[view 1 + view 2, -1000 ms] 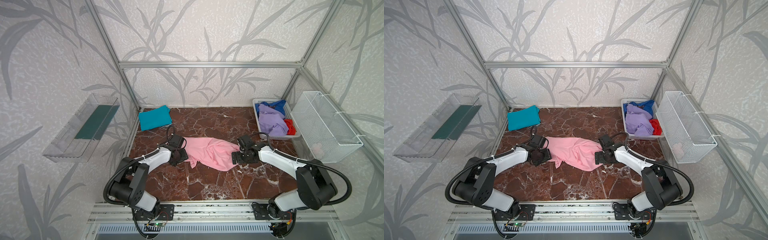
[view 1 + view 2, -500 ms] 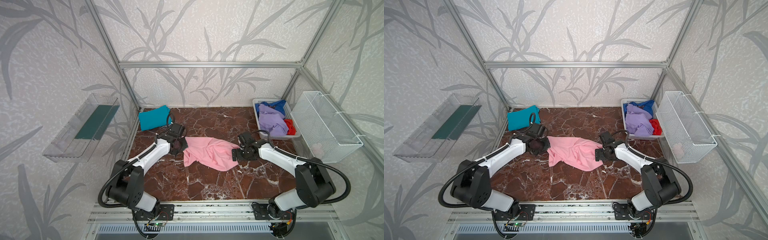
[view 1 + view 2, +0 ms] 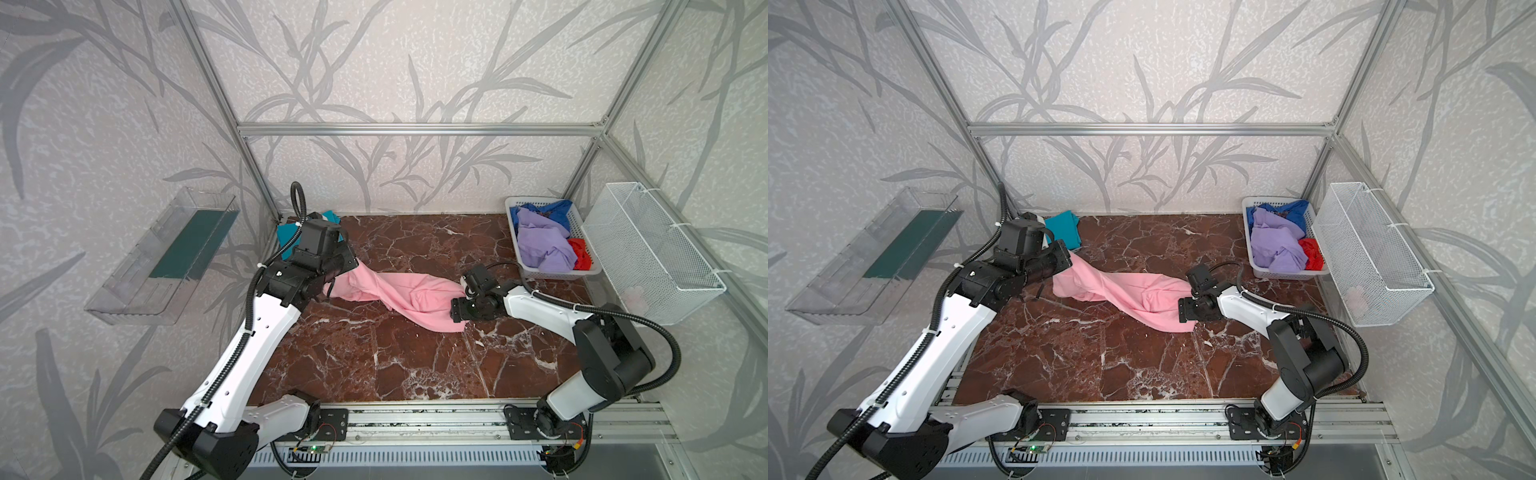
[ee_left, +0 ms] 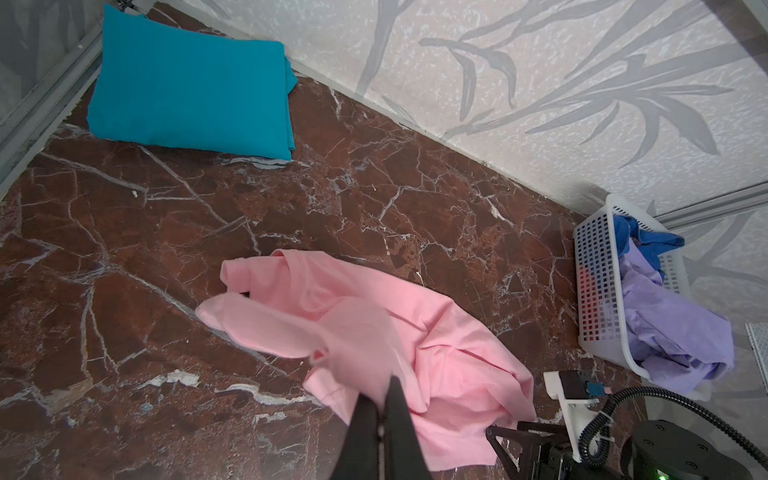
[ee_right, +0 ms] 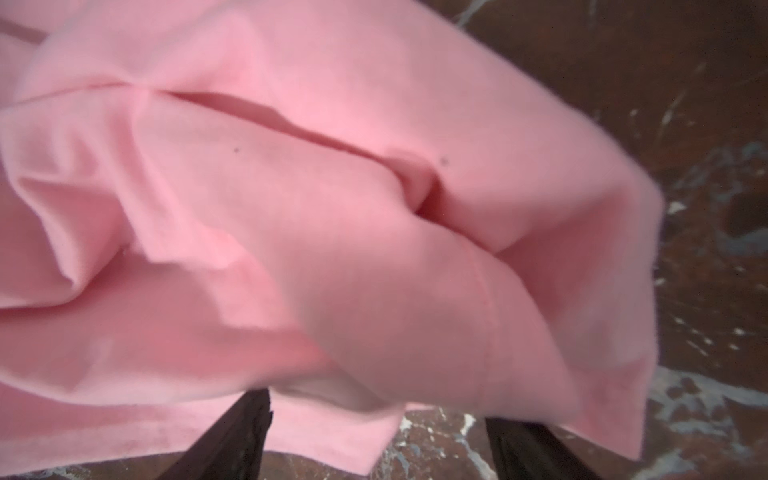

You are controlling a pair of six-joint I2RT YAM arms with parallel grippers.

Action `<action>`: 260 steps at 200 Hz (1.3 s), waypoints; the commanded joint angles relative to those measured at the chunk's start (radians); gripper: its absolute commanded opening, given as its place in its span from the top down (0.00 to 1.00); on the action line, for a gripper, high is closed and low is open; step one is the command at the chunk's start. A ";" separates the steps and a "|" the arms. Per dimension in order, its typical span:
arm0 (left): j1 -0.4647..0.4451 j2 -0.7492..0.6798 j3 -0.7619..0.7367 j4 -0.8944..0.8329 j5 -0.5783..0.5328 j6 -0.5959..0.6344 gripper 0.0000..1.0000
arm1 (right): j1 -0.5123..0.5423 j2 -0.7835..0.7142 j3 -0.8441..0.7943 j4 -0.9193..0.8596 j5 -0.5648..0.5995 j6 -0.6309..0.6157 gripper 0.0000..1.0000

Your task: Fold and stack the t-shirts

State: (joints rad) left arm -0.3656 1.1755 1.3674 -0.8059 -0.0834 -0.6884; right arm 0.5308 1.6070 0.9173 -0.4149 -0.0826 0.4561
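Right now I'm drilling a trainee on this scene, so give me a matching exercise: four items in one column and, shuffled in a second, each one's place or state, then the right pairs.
Column A
1. light pink cloth t-shirt
2. teal cloth t-shirt
3. lavender cloth t-shirt
4. white wire mesh basket

Column B
a. crumpled in the white slotted plastic basket
b. mounted on the right-hand wall
c. folded flat in a far corner of the marble table
d. one end pinched in the shut left gripper

Pairs: 1-d, 2-c, 3-a, 4-b
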 commanded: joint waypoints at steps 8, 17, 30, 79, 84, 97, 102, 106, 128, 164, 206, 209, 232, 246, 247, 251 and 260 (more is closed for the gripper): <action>0.001 -0.010 0.054 -0.072 -0.052 0.015 1.00 | 0.004 0.023 0.007 0.047 -0.023 0.016 0.54; 0.002 -0.008 0.069 -0.081 -0.068 0.026 1.00 | 0.003 0.015 0.000 0.061 -0.020 0.005 0.72; 0.009 0.000 0.091 -0.084 -0.082 0.051 1.00 | 0.003 0.001 -0.006 0.067 0.006 -0.011 0.89; 0.065 0.223 0.303 -0.018 -0.040 0.170 1.00 | -0.054 0.065 0.292 -0.017 0.070 -0.129 1.00; 0.069 0.265 0.362 -0.028 -0.032 0.185 1.00 | -0.067 0.080 0.351 -0.038 0.065 -0.129 1.00; 0.078 0.375 0.555 -0.067 -0.022 0.226 1.00 | -0.085 0.108 0.504 -0.062 0.083 -0.129 1.00; 0.082 0.416 0.639 -0.084 -0.017 0.240 1.00 | -0.086 0.126 0.561 -0.060 0.099 -0.133 1.00; 0.084 0.449 0.711 -0.098 -0.010 0.251 1.00 | -0.085 0.132 0.606 -0.057 0.111 -0.140 1.00; 0.105 0.652 1.186 -0.225 0.039 0.291 1.00 | -0.086 0.178 0.902 -0.107 0.182 -0.184 1.00; 0.194 0.725 1.521 -0.255 0.138 0.245 1.00 | -0.086 0.233 1.278 -0.196 0.276 -0.262 1.00; 0.244 0.333 0.916 0.023 0.120 0.277 1.00 | -0.086 0.031 1.021 -0.081 0.320 -0.298 1.00; 0.243 0.316 0.896 0.015 0.111 0.280 1.00 | -0.085 0.006 0.976 -0.067 0.320 -0.295 1.00; 0.244 0.139 0.611 0.025 0.115 0.279 1.00 | -0.083 -0.184 0.616 0.005 0.332 -0.239 1.00; 0.243 0.008 0.373 0.049 0.122 0.254 1.00 | -0.081 -0.297 0.404 0.017 0.322 -0.185 1.00; 0.243 -0.001 0.356 0.049 0.121 0.252 1.00 | -0.081 -0.304 0.389 0.017 0.320 -0.181 1.00; 0.243 -0.036 0.292 0.047 0.118 0.245 1.00 | -0.079 -0.332 0.333 0.015 0.314 -0.165 1.00; 0.243 -0.117 0.147 0.028 0.101 0.221 1.00 | -0.073 -0.388 0.217 -0.002 0.301 -0.128 1.00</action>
State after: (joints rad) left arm -0.1238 1.2060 1.8080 -0.7654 0.0319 -0.4381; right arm 0.4461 1.3437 1.3529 -0.4232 0.2199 0.2321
